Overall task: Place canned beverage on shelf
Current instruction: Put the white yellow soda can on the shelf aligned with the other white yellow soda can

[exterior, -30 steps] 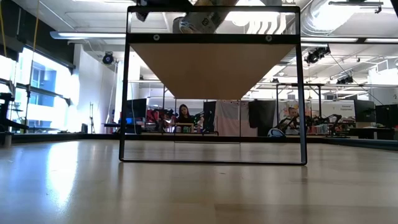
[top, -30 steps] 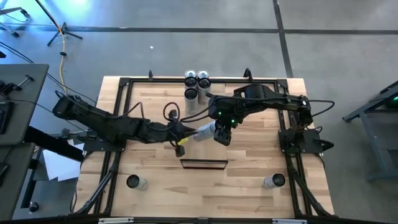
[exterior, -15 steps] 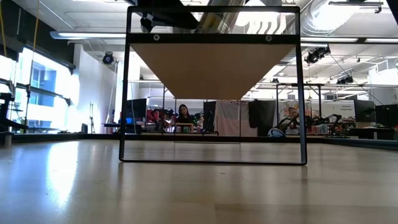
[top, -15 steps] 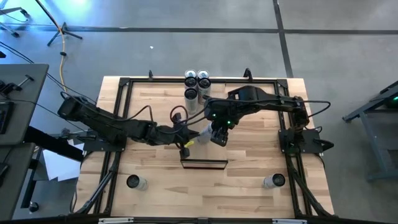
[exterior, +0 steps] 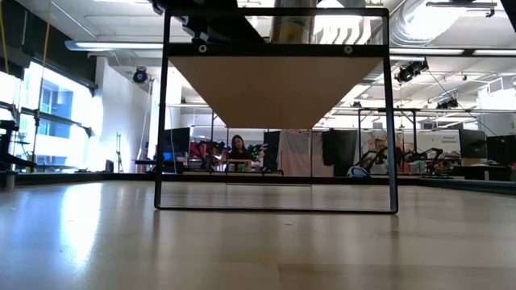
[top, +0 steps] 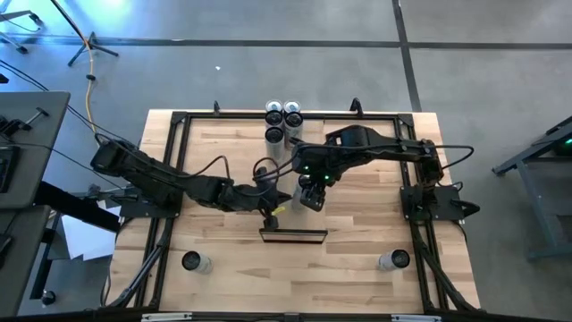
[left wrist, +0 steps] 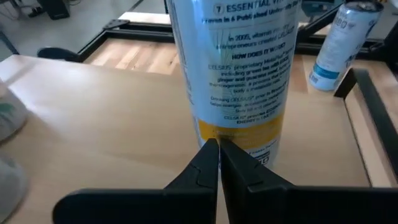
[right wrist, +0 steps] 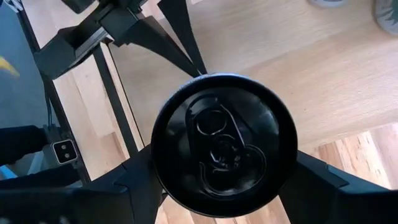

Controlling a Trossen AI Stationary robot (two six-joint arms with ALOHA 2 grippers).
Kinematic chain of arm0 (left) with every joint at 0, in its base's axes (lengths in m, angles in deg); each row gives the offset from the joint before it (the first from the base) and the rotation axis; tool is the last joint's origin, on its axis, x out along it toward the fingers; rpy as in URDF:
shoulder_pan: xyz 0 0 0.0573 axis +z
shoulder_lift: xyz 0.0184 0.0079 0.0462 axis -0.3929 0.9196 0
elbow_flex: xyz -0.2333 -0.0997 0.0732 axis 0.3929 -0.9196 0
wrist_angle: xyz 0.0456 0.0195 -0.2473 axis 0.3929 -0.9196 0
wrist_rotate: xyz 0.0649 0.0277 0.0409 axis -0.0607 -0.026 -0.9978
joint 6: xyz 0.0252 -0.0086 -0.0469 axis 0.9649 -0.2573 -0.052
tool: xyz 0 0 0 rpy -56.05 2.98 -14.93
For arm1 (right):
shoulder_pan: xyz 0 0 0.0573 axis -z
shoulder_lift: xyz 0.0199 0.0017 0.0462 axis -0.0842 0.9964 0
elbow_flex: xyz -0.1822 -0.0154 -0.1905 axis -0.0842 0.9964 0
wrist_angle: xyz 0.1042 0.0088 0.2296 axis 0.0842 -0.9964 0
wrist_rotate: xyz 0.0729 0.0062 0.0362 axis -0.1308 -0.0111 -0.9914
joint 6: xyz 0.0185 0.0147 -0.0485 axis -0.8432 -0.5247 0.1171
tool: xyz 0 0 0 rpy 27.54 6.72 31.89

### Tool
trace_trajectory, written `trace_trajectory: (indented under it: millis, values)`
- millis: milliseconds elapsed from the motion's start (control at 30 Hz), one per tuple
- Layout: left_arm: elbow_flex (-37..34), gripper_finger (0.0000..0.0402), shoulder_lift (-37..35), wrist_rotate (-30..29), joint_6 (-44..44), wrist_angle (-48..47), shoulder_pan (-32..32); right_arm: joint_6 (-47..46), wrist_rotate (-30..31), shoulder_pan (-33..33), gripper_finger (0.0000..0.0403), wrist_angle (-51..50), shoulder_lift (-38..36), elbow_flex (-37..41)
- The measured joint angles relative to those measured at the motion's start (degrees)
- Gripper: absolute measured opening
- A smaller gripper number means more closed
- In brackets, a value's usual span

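Observation:
A white beverage can (left wrist: 239,68) with a yellow band and a dark top (right wrist: 224,143) stands upright over the light wood shelf (left wrist: 93,112), held in my right gripper (top: 308,195). My left gripper (left wrist: 217,152) is shut, its tips against the can's lower side. From above the shelf's near end shows as a narrow dark-edged strip near the table's middle. In the low view the can (exterior: 290,24) rises above the shelf's top bar. The can's bottom is hidden, so I cannot tell whether it rests on the shelf. My left gripper meets the can's side at the yellow band (left wrist: 239,127) with its shut fingertips, coming nearly level from the table's left. My right gripper pinches the can's upper wall just under the rim (right wrist: 155,163) between its two fingers, one on each side. The fingers point down from above, and the can hangs upright below them.
Five more cans (top: 281,114) stand at the table's far edge, two of them (left wrist: 345,43) also showing in the left wrist view. Single cans stand near the front left (top: 192,261) and front right (top: 393,259). A black frame (top: 170,179) borders the tabletop.
The can has swung from a tilt to upright under my right gripper and has come over the shelf. My left gripper has gone down and toward the table's near right, following the can's lower end.

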Motion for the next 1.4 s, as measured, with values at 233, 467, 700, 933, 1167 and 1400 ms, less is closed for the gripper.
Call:
trace_trajectory:
  millis: [233,467,700,933,1167,1400]
  values:
    - [0.0,0.0,0.3,-0.2,0.0,1.6,0.0,-2.6,0.2,0.0,0.0248,-0.1,0.0,0.0]
    - [0.0,0.0,0.3,-0.2,0.0,1.5,0.0,-3.4,0.7,0.0,0.0248,0.1,0.0,0.0]
    - [0.0,0.0,0.3,-0.2,0.0,1.5,0.0,-0.5,0.9,0.1,0.0248,0.2,0.0,0.0]
    - [0.0,0.0,0.3,-0.3,0.0,1.5,0.0,0.7,1.7,0.1,0.0248,0.3,0.0,0.0]
    - [0.0,0.0,0.3,-0.2,0.0,1.5,0.0,2.6,2.1,0.1,0.0248,0.3,0.0,0.0]
    - [0.0,0.0,0.3,0.0,0.0,1.8,0.0,4.0,5.0,0.1,0.0291,1.0,0.1,-0.1]
